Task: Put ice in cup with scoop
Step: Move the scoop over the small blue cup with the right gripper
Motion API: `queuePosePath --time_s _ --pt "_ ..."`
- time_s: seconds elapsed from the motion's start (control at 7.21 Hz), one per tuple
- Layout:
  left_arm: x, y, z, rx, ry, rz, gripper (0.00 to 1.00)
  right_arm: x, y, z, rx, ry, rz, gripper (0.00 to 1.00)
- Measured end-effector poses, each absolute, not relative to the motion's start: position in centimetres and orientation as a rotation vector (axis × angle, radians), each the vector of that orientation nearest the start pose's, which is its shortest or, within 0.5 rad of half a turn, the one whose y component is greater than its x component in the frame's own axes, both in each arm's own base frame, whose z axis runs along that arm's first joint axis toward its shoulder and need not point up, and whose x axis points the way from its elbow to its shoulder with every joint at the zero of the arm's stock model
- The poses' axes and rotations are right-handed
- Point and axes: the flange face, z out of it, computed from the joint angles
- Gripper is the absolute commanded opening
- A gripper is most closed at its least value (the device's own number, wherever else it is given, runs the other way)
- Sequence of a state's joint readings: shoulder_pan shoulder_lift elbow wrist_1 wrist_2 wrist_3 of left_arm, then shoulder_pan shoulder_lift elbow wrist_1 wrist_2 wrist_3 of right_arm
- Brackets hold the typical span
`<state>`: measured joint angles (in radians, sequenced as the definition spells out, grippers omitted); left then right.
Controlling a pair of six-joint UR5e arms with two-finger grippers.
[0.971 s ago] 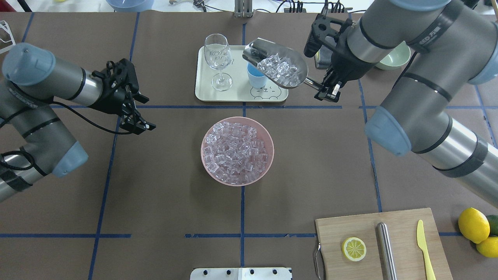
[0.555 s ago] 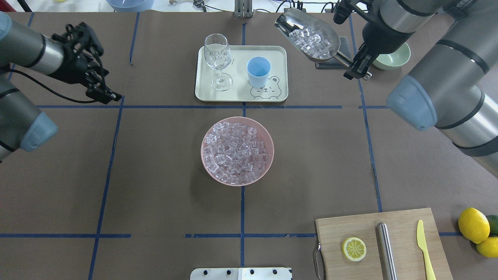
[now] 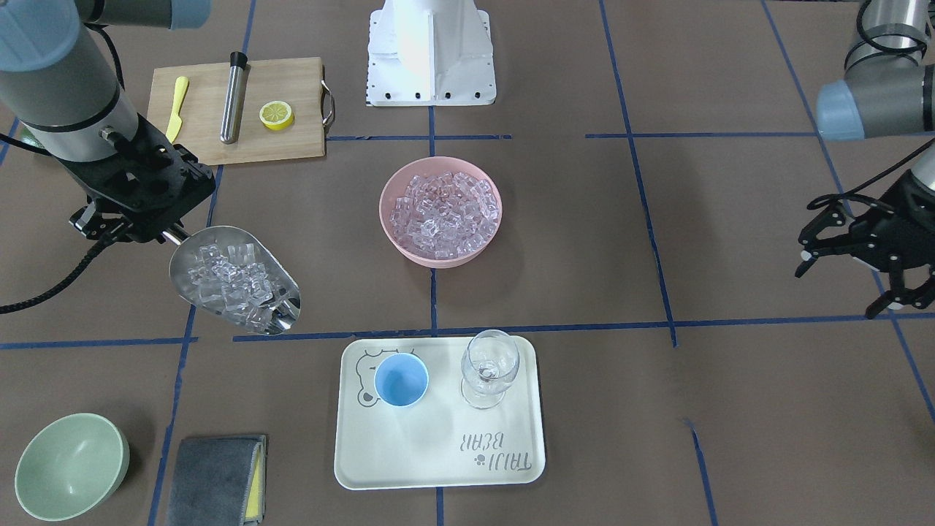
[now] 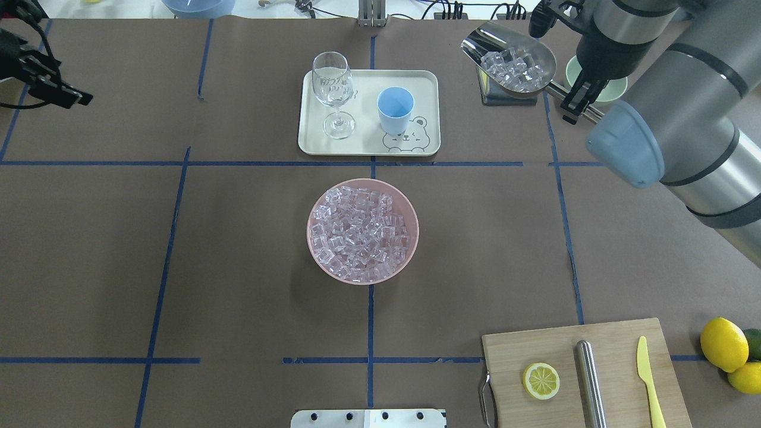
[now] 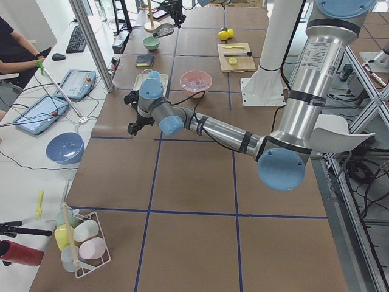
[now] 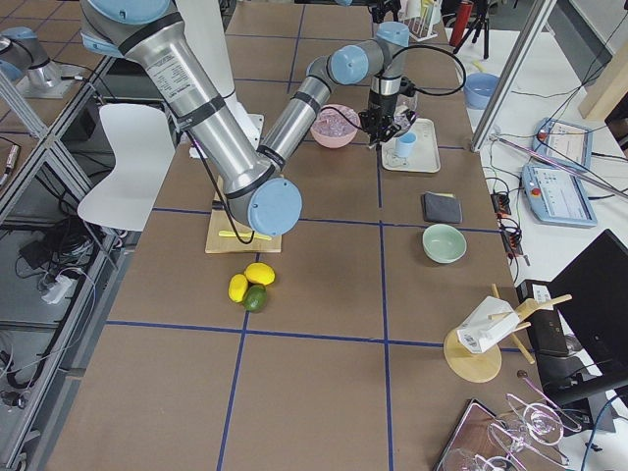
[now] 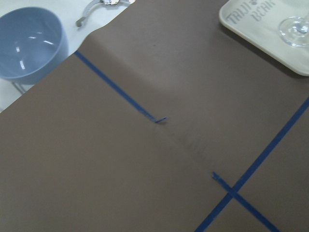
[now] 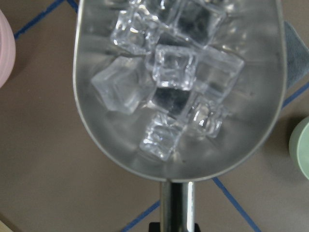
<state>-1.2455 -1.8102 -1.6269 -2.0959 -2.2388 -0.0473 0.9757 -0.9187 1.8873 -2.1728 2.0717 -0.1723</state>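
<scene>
My right gripper (image 4: 575, 102) is shut on the thin handle of the steel scoop (image 4: 510, 59). It holds the scoop in the air to the right of the tray, apart from the light-blue cup (image 4: 395, 110). The scoop (image 8: 178, 87) carries several clear ice cubes (image 8: 174, 67). The cup (image 3: 401, 380) stands upright on the cream tray (image 3: 438, 453) and looks empty. More ice (image 4: 359, 232) is heaped in a pink bowl (image 4: 410, 249) at the table's middle. My left gripper (image 3: 836, 286) is open and empty, far off at the table's left side (image 4: 62, 94).
A clear wine glass (image 4: 333, 89) stands on the tray beside the cup. A green bowl (image 3: 69, 464) and a grey cloth (image 3: 215, 478) lie near the scoop. A cutting board (image 4: 582, 374) holds a lemon half, a steel cylinder and a yellow knife. Lemons (image 4: 722, 345) lie beside it.
My right arm has carried the loaded scoop from just over the cup away to the right, past the tray. My left arm has drawn back to the far left.
</scene>
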Motion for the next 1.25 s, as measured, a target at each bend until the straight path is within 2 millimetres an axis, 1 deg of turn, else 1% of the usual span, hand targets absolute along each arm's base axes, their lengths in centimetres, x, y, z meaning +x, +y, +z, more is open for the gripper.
queuePosePath --time_s 0.14,0.28,0.42,0.56,0.69,0.97,1.25 --pt "9.9 -59.2 45.6 0.634 0.754 0.48 1.0 -27.9 -55.3 21.9 0.224 -0.556 -0.836 0.0" --pt "8.0 -58.9 46.8 0.611 0.741 0.445 1.0 -29.8 -56.5 21.0 0.195 -0.548 -0.837 0.0" --pt "6.7 -58.6 47.6 0.6 0.734 0.423 1.0 -32.0 -57.5 20.2 0.165 -0.544 -0.841 0.0" --pt "6.0 -58.3 47.9 0.597 0.731 0.412 1.0 -33.9 -58.0 20.0 0.138 -0.54 -0.848 0.0" --pt "5.6 -58.2 47.9 0.599 0.729 0.406 1.0 -35.1 -58.1 20.0 0.12 -0.539 -0.849 0.0" --pt "5.1 -57.8 48.3 0.595 0.725 0.396 1.0 -36.3 -57.8 19.6 0.111 -0.543 -0.846 0.0" --pt "4.7 -57.6 48.5 0.591 0.723 0.388 1.0 -37.6 -57.1 19.3 0.105 -0.544 -0.862 0.0"
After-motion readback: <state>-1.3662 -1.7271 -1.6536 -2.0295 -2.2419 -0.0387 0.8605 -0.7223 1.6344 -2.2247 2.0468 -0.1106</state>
